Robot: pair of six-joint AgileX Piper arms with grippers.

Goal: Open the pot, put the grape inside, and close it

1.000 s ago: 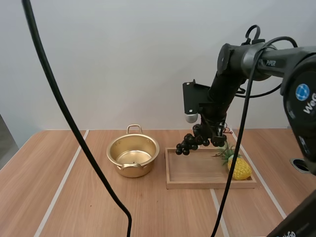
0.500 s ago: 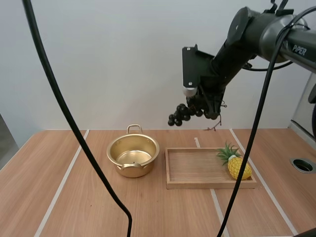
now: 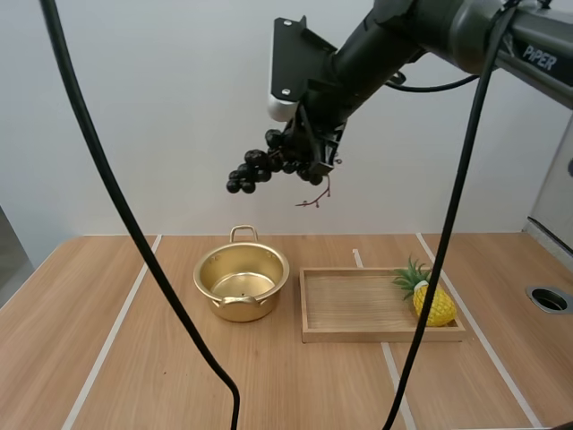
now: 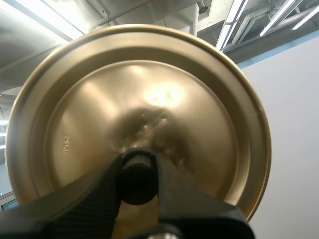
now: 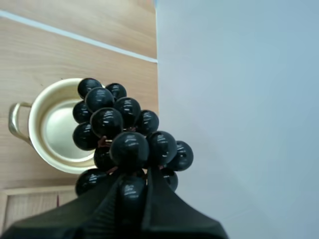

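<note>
Fingers point(image 5: 99, 211) of the right gripper point(image 3: 309, 154) pinch the bunch of grapes point(image 3: 260, 168) and hold it high in the air, above the open gold pot point(image 3: 240, 309) on the table point(image 3: 134, 358). Nothing is in the pot. Up close, the left gripper point(image 4: 137, 172) pinches the black knob point(image 4: 137, 183) of the gold lid point(image 4: 159, 94). A wooden tray point(image 3: 358, 335) sits just beside the pot, with a pineapple point(image 3: 436, 306) at its right end.
</note>
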